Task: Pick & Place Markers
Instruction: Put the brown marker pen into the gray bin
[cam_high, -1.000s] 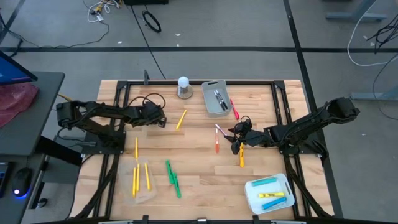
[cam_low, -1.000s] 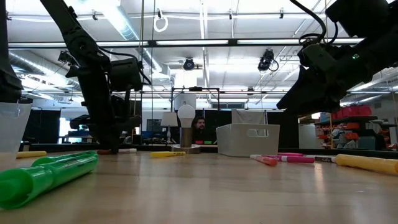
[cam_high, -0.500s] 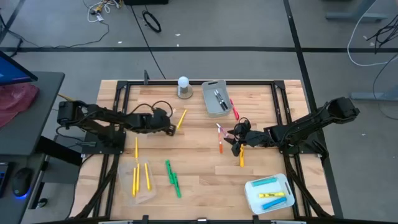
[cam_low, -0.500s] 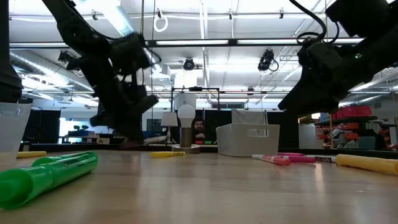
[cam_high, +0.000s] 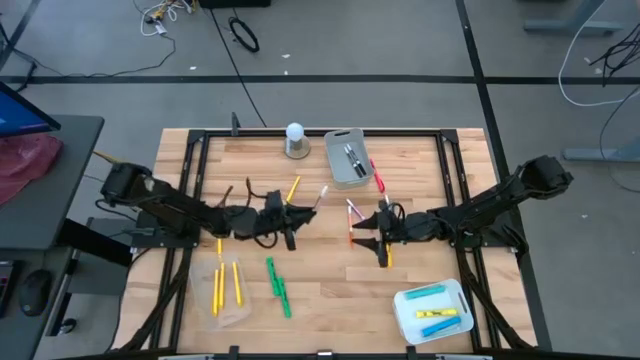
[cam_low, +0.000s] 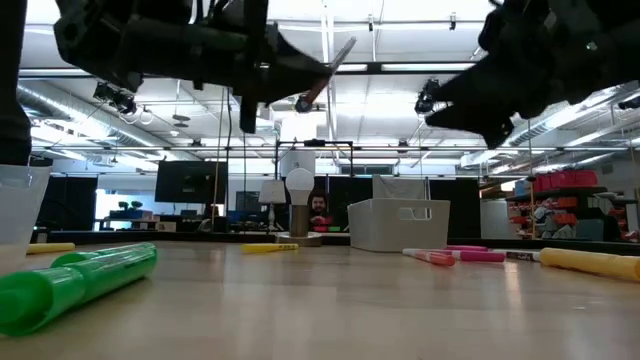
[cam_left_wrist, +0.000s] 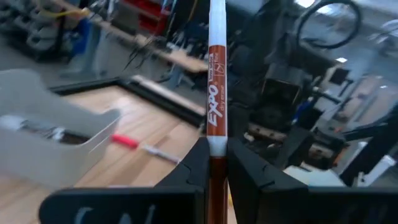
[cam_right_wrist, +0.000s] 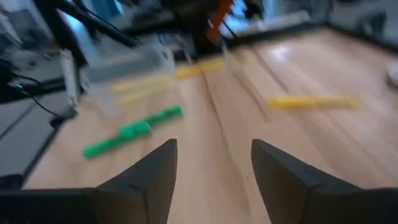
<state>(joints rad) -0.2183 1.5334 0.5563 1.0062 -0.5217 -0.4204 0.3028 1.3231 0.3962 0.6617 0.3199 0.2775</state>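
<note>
We see a pale plank-wood worktop (cam_high: 320, 270) w/ slim stick-shaped markers (cam_high: 228, 285) scattered across it. Left tool (cam_high: 298, 217), mid-worktop and raised, is clamped tight on a brown-and-white dry-erase marker (cam_left_wrist: 216, 93), smooth plastic barrel sticking out past the dark angular fingers (cam_left_wrist: 193, 168). Right tool (cam_high: 366, 233) hangs just beside orange and yellow markers, its fingers (cam_right_wrist: 283, 171) half open, nothing in them. A grey rectangular bin (cam_high: 347, 158) at the far edge holds dark markers; a clear tub (cam_high: 432, 311) holds yellow and blue ones.
</note>
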